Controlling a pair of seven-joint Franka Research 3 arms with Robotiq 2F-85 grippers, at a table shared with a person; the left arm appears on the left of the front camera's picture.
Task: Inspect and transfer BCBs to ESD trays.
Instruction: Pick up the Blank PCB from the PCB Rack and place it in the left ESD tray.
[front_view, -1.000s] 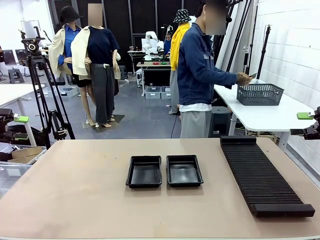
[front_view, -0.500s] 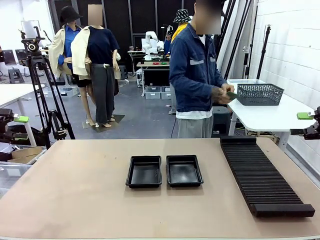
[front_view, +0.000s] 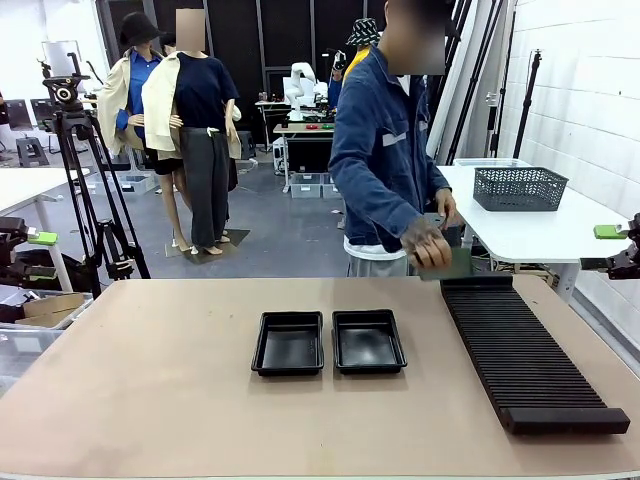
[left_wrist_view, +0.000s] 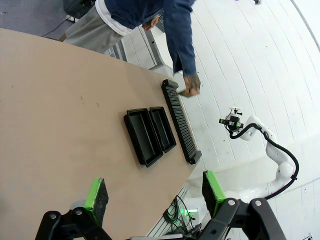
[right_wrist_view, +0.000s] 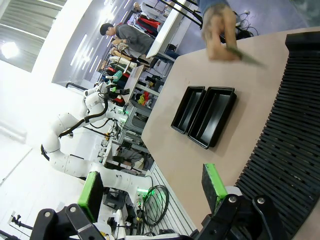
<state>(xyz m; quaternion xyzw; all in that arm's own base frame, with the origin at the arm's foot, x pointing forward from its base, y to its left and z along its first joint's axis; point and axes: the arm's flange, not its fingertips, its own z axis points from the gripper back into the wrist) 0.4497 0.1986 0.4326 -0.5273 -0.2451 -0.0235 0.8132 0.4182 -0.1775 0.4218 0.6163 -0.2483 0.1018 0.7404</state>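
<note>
BCB (front_view: 459, 265), a dark green board, is pinched in a person's hand (front_view: 428, 244) just over the far end of the rack (front_view: 525, 350), at the table's (front_view: 150, 380) far edge toward its right corner; in the right wrist view the board is blurred. The rack lies along the table's right edge, running from the far edge toward the near right corner. The left tray (front_view: 288, 345) and right tray (front_view: 368, 343) sit side by side, just apart, near the table's middle, well apart from the board. The left gripper (left_wrist_view: 154, 195) hangs off the table with its fingers spread and nothing between them. The right gripper (right_wrist_view: 151, 190) hangs to the right of the rack, fingers likewise spread and bare.
</note>
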